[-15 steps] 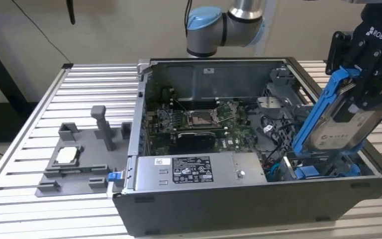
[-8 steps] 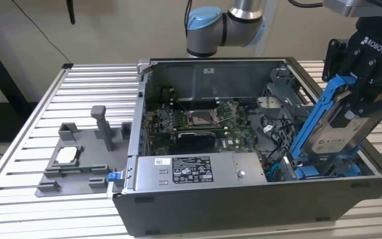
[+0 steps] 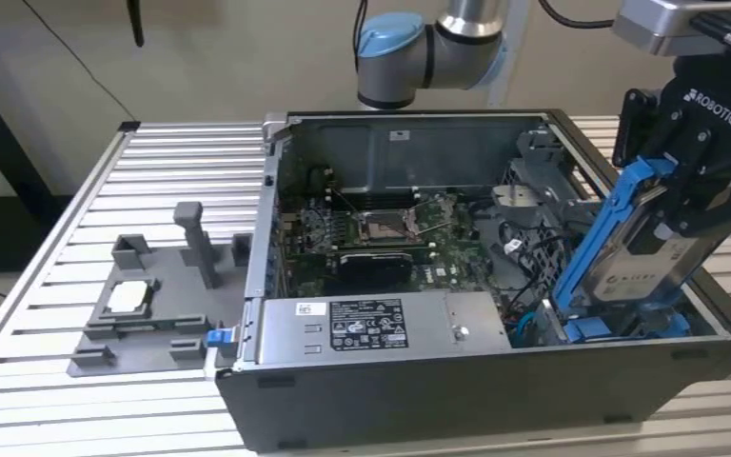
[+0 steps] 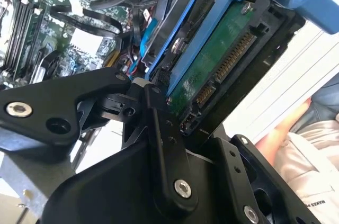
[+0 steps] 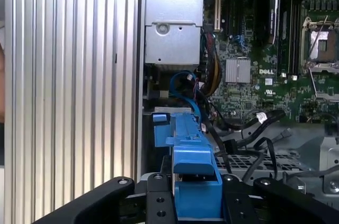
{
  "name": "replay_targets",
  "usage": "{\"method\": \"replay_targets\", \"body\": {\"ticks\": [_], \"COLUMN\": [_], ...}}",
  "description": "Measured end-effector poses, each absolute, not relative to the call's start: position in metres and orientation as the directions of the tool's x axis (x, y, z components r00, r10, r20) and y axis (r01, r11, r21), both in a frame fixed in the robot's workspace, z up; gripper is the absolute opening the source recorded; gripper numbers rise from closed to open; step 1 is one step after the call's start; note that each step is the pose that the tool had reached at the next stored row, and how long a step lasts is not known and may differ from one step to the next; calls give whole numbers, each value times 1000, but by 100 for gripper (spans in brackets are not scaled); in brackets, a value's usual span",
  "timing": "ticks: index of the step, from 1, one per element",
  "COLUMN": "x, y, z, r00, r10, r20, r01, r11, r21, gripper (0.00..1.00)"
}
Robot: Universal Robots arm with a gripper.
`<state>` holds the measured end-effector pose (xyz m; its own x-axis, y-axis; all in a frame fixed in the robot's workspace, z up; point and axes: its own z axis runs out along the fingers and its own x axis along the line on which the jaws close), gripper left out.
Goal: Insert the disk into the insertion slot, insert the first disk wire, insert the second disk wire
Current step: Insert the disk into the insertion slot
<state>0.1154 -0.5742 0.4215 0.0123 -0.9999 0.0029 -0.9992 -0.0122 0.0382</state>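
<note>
The disk (image 3: 655, 259), a silver drive with a white label in a bright blue carrier (image 3: 609, 228), hangs steeply tilted over the open computer case at the exterior view's right. My gripper (image 3: 673, 211) is shut on its upper part. The disk's lower end reaches down to the insertion slot (image 3: 620, 326) in the case's front right corner, where more blue plastic shows. In the second wrist view the disk's green underside (image 4: 217, 60) with its connectors sits between the black fingers (image 4: 159, 128). In the first wrist view the blue carrier (image 5: 193, 179) points toward the bay. A blue wire (image 5: 183, 78) loops beside the bay.
The grey labelled power-supply box (image 3: 365, 328) lies along the case's front, left of the slot. The motherboard (image 3: 379, 228) and black cables (image 3: 518, 248) fill the case floor. A grey fixture (image 3: 149, 305) stands on the slatted table (image 3: 49, 276). A person's arm (image 4: 286, 134) is nearby.
</note>
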Motion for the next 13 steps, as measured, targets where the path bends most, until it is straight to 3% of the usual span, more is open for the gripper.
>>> {"method": "replay_targets", "body": {"ticks": [13], "x": [117], "y": [-574], "z": [411], "r00": [13], "r10": [-1000], "r20": [1], "r01": [-999], "r11": [-13], "r21": [33], "gripper": [33]}}
